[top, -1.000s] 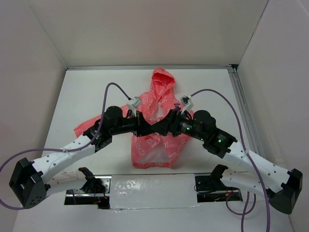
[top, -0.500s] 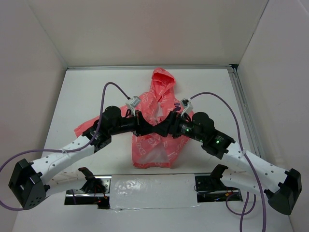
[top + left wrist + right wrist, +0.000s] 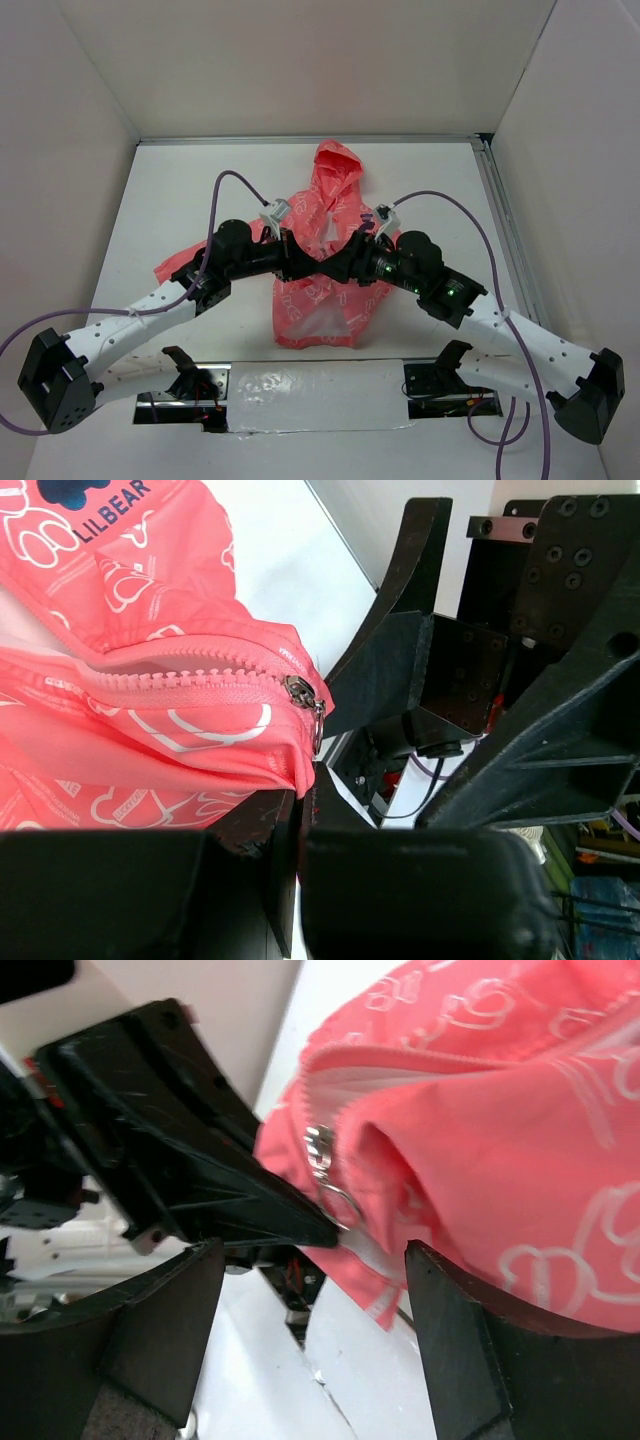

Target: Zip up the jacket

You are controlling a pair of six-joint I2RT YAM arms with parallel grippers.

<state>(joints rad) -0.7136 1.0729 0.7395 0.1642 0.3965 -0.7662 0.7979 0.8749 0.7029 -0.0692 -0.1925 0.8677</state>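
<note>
The coral-pink jacket point(image 3: 315, 312) is partly lifted mid-table, hood point(image 3: 336, 165) towards the far wall. Both grippers meet over its chest. My left gripper point(image 3: 303, 265) is shut, pinching the jacket's point(image 3: 150, 730) front edge just below the metal zipper slider point(image 3: 300, 692); the left gripper's jaws point(image 3: 298, 802) press together on the pink fabric. My right gripper point(image 3: 336, 264) faces it, open. In the right wrist view the slider point(image 3: 319, 1148) and its ring pull hang above the gap between the right gripper point(image 3: 312, 1295) fingers, untouched. The left fingers point(image 3: 200, 1175) hold the jacket point(image 3: 520, 1160) there.
White walls enclose the table on three sides. A metal rail point(image 3: 505, 230) runs along the right edge. A shiny taped strip point(image 3: 310, 385) covers the near edge between the arm bases. Purple cables point(image 3: 235, 180) arch over both arms.
The right arm has edged left towards the left gripper, and its jaws have begun to narrow. The left gripper keeps its hold on the jacket, unmoved.
</note>
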